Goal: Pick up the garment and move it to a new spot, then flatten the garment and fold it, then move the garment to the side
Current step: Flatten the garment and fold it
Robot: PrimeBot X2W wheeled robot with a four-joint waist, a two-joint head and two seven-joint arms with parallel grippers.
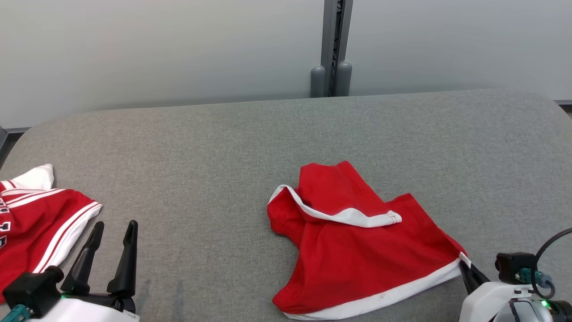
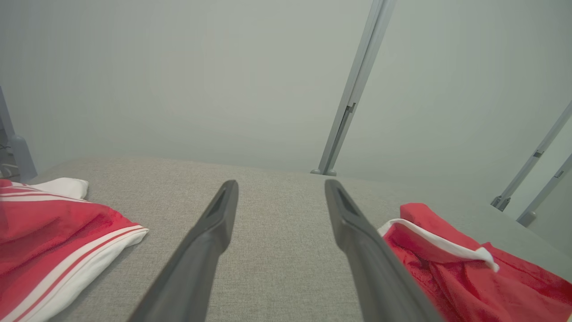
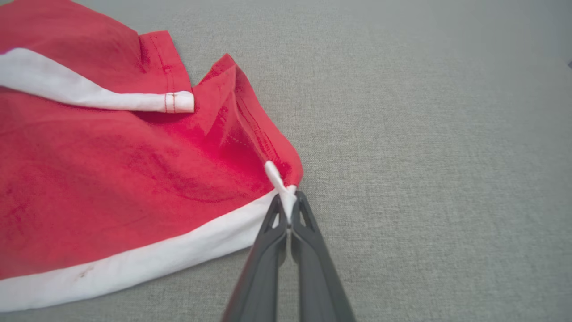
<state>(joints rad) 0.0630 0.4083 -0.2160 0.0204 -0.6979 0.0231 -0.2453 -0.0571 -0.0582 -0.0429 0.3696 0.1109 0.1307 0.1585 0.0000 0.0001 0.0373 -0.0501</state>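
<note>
right gripper (image 3: 288, 202) clamped on red garment (image 1: 357, 259) corner, left gripper (image 1: 116, 223) spread wide, empty

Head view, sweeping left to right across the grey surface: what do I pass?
Striped red-and-white garment → left hand → red garment with white hem → right hand, pinching that garment's corner.

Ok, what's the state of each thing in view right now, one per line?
red garment: rumpled, lying on the grey table, one white-hemmed corner pinched by the right hand
striped garment: bunched at the table's left edge, untouched
left hand: open, holding nothing
right hand: shut on the red garment's corner
</note>
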